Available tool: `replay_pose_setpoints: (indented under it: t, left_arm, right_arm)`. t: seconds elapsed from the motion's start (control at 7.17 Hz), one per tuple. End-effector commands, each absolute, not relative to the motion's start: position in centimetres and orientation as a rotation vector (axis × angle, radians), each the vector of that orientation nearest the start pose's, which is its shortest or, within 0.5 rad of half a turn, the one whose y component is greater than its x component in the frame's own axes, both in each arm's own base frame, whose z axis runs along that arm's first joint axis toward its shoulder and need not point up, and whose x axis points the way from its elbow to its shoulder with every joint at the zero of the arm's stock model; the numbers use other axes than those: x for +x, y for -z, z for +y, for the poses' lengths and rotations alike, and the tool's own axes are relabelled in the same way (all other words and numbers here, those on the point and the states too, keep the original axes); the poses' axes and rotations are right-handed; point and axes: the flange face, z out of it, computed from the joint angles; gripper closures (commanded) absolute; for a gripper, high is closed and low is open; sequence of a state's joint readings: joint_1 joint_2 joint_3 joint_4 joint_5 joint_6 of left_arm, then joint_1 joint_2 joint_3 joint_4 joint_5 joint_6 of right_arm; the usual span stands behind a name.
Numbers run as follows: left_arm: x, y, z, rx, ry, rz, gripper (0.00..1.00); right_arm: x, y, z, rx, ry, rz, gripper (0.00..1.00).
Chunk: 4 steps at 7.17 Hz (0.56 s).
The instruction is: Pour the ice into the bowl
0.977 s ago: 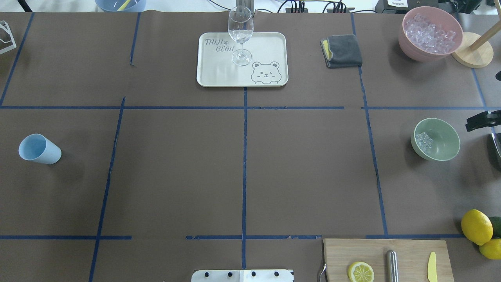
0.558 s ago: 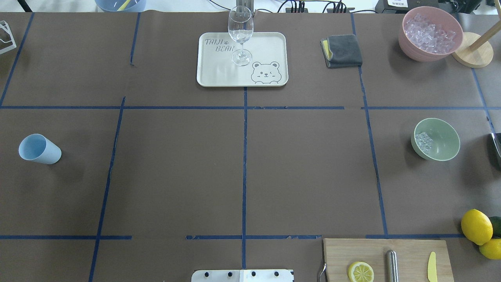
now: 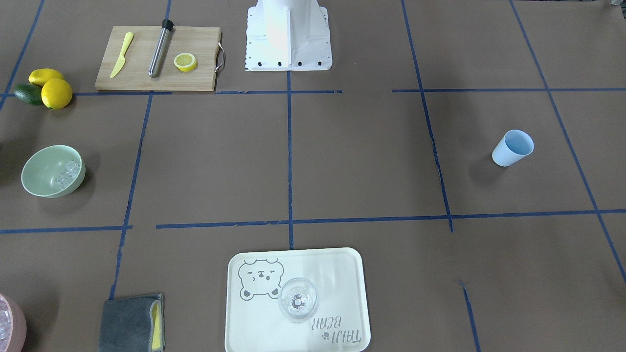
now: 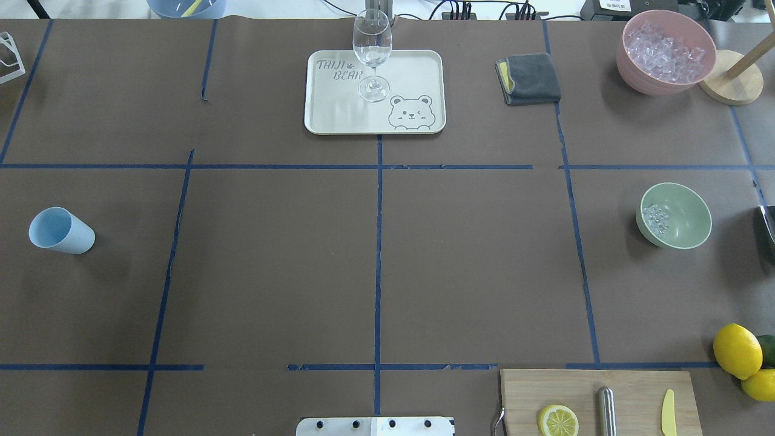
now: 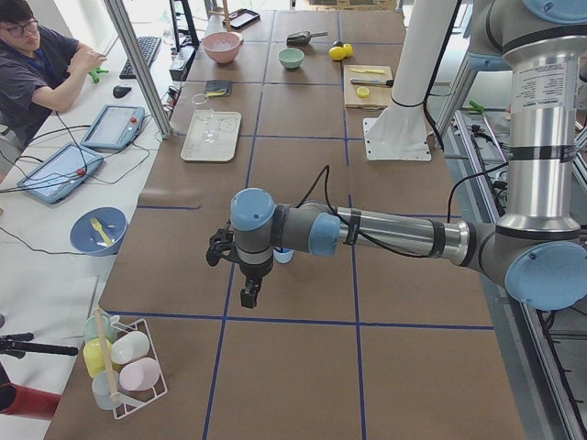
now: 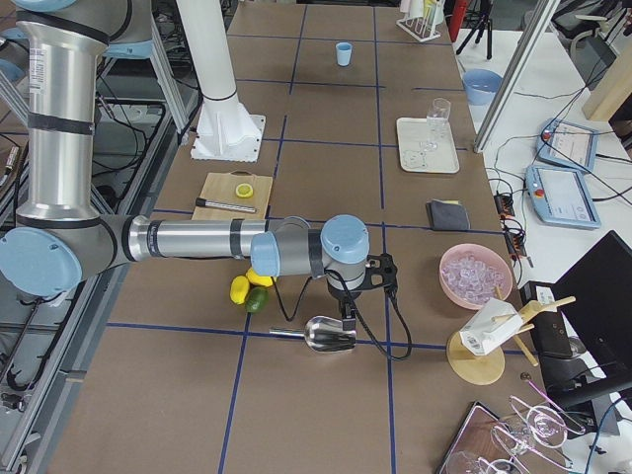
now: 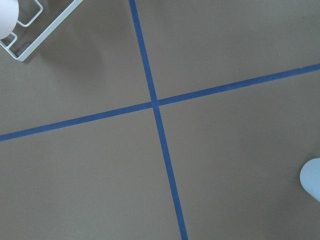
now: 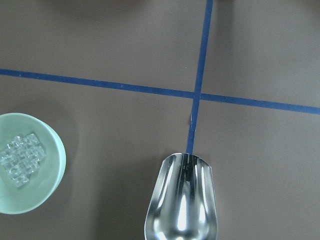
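The mint-green bowl (image 4: pixel 674 215) stands upright at the table's right side, with a small heap of clear ice (image 4: pixel 656 219) inside. Both also show in the front view, bowl (image 3: pixel 53 171) and ice (image 3: pixel 67 173), and in the right wrist view, bowl (image 8: pixel 25 170) and ice (image 8: pixel 21 159). An empty metal scoop (image 8: pixel 182 200) lies on the table right of the bowl. My right gripper (image 6: pixel 348 318) hovers just above the scoop (image 6: pixel 329 334); I cannot tell its state. My left gripper (image 5: pixel 247 295) hangs near the light blue cup (image 4: pixel 60 230); I cannot tell its state.
A pink bowl (image 4: pixel 666 51) full of ice stands at the back right beside a wooden stand (image 4: pixel 732 75). A tray (image 4: pixel 339 115) bears a wine glass (image 4: pixel 372 51). A grey cloth (image 4: pixel 528 79), a cutting board (image 4: pixel 629 387) and lemons (image 4: pixel 737 350) are also on the table.
The black right gripper, seen at the overhead view's right edge beside the bowl one second ago, has moved out of that view. The bowl, ice and scoop have not moved.
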<state>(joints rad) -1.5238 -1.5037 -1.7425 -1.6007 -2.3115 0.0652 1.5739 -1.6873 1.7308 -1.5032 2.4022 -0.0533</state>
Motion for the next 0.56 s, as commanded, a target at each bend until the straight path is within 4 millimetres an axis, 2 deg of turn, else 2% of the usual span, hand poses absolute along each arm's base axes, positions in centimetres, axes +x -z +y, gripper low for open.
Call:
replay_pose_setpoints:
  t: [0.0,0.28,0.42]
  left_arm:
    - [-6.6,-62.2,-46.1,0.109,-0.093,0.762,0.0]
    - [-7.0,-62.5,-45.8,0.094,-0.077,0.762,0.0]
    - [-7.0,-62.4,-46.0,0.094,-0.073,0.762,0.0]
  right_arm:
    - [6.9,-63.3,-44.3,0.134,0.109,-0.828,0.0]
    - [7.0,-64.7,-44.2,0.123,0.106,-0.812,0.0]
    - [7.0,-64.4,-44.5,0.132,0.109,-0.811,0.0]
